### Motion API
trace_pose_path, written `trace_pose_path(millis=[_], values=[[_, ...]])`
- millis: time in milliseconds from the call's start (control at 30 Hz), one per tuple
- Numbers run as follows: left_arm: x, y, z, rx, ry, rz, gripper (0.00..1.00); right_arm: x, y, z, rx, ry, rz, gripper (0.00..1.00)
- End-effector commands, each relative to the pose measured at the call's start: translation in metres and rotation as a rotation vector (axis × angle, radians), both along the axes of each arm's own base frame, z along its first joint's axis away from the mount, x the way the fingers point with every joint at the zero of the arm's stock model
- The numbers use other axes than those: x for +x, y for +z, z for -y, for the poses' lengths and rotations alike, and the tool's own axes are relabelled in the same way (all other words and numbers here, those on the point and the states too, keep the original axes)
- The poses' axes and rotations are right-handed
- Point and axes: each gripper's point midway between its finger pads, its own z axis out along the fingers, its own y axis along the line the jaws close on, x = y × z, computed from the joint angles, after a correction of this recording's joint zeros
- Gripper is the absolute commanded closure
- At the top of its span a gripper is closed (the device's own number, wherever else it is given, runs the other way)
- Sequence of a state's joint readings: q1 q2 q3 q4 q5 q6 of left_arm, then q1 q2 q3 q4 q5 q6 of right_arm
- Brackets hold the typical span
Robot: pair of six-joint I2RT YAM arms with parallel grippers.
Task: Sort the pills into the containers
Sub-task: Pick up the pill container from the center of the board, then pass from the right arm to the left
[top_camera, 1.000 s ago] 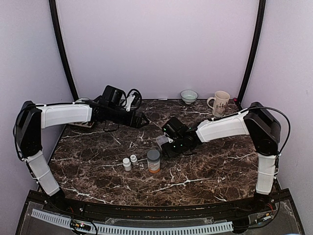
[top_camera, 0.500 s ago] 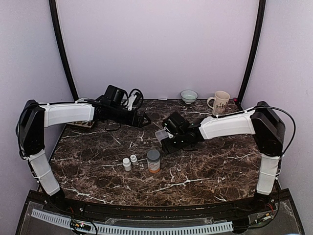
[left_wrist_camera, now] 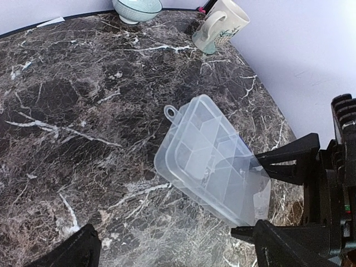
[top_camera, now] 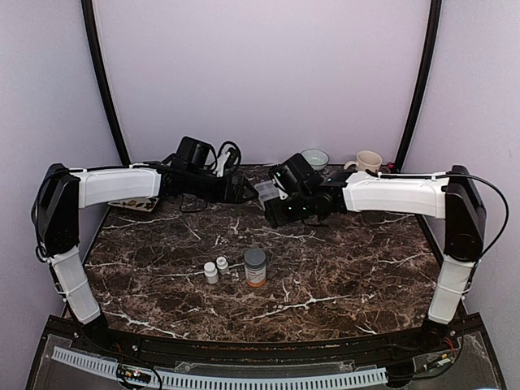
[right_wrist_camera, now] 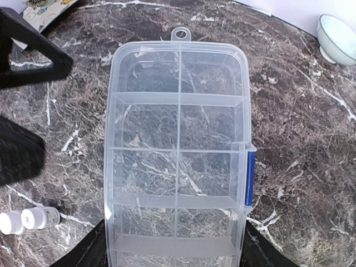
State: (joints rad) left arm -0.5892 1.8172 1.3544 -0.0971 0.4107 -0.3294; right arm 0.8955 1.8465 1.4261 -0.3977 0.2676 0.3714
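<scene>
We caught the right end effector (right_wrist_camera: 175, 242) clamped on the clear pill box (right_wrist_camera: 178, 139). One finger pressed each long side at the end nearest its wrist, and the box was held up off the dark marble counter (top_camera: 341, 268). Through the plastic, the right wrist camera showed the compartments (right_wrist_camera: 144, 128) running in two columns away from the fingers. A blue latch (right_wrist_camera: 250, 178) sat on the box's right edge, and a small hang tab (right_wrist_camera: 179, 34) marked the far end.

The left end effector (top_camera: 245, 192) faced the box's long side opposite the latch with its fingers spread wide and nothing between them. It was near the box but apart from it. From its own camera, the box lay ahead of the fingers and looked tilted.

Toward the arm bases from both end effectors, and well apart from them, an orange bottle (top_camera: 255, 267) with a grey cap stood upright on the counter. Two small white bottles (top_camera: 211, 272) stood just beside it. Beyond the right end effector, a pale bowl (left_wrist_camera: 137, 8) and a mug (left_wrist_camera: 219, 25) sat at the back edge of the counter, by the wall.

We could make out no pills in any view.
</scene>
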Motion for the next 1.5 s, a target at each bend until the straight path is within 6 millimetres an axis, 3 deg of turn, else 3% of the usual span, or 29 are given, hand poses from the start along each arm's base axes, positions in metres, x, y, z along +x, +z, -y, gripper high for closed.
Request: trace_pose_path(millis=[0, 300, 733, 1100, 1367, 1467], values=[[0.0, 0.018, 0.015, -0.087, -0.028, -0.003, 0.01, 0.007, 0.036, 0.0, 0.032, -0.013, 0.054, 0.85], [0.002, 0.024, 0.022, -0.155, -0.023, -0.033, 0.02, 0.008, 0.057, -0.007, 0.094, -0.01, 0.062, 0.85], [0.012, 0.033, 0.034, -0.321, 0.003, -0.125, 0.17, 0.004, 0.069, -0.017, 0.168, 0.005, 0.047, 0.85], [0.008, 0.03, 0.043, -0.409, -0.013, -0.221, 0.45, 0.008, 0.073, -0.023, 0.182, 0.004, 0.052, 0.85], [0.004, 0.032, 0.04, -0.426, -0.004, -0.224, 0.53, 0.01, 0.071, -0.026, 0.18, 0.001, 0.048, 0.85], [0.003, 0.033, 0.04, -0.432, -0.008, -0.226, 0.61, 0.01, 0.069, -0.025, 0.177, -0.005, 0.048, 0.85]])
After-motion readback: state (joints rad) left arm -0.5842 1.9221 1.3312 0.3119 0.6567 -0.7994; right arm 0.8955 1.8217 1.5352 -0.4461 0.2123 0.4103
